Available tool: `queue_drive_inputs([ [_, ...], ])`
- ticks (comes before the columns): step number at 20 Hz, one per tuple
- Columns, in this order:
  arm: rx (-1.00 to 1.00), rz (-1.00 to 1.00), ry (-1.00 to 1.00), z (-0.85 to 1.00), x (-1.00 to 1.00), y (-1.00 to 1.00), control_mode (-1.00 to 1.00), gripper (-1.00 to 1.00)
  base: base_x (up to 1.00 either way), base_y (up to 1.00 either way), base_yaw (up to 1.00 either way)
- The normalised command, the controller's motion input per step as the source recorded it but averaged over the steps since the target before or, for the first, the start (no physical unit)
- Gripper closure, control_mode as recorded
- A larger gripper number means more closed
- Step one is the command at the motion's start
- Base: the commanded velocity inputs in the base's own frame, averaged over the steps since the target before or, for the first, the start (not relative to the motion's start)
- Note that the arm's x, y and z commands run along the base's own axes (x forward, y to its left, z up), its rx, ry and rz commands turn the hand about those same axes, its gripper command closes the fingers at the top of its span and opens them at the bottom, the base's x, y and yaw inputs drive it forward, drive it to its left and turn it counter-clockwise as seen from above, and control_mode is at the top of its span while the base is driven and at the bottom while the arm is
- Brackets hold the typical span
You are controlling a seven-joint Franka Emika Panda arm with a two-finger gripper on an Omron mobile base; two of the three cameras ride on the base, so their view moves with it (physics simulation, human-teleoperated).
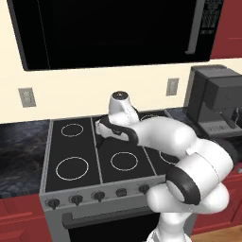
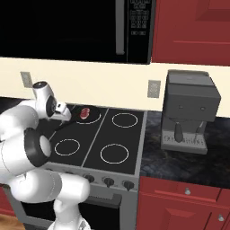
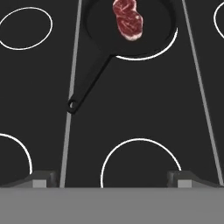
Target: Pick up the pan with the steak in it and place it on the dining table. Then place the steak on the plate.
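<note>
The pan [image 3: 98, 30], small, round and black, sits on a rear burner of the stove [image 3: 144, 100], its long handle [image 3: 89, 83] running down-left toward me. The steak [image 3: 127, 19], red with pale marbling, lies inside it. From the right base view the pan [image 2: 90, 115] with the steak [image 2: 84, 112] is at the back middle of the cooktop. My gripper [image 3: 113, 180] hovers above the cooktop, short of the handle's end, open with nothing between the fingertips [image 3: 41, 179]. In the right base view my gripper [image 2: 64, 113] is just left of the pan. The dining table and the plate are out of view.
A black microwave [image 1: 108, 28] hangs above the stove. A grey coffee machine [image 2: 191, 112] stands on the dark counter to the right. Knobs [image 2: 108, 181] line the stove's front edge. Red cabinets [image 2: 184, 193] sit below the counter.
</note>
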Motion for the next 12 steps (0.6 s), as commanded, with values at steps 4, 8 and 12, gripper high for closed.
queue_drive_inputs([
  [4, 0.0, -0.02, -0.02, -0.34, 0.26, 0.1, -1.0, -1.0, 0.0, 0.0, 0.0],
  [8, 0.0, -0.02, -0.03, -0.32, 0.26, 0.15, -1.0, -1.0, 0.0, 0.0, 0.0],
  [12, 0.0, -0.01, -0.04, -0.34, 0.23, 0.14, -1.0, -1.0, 0.0, 0.0, 0.0],
])
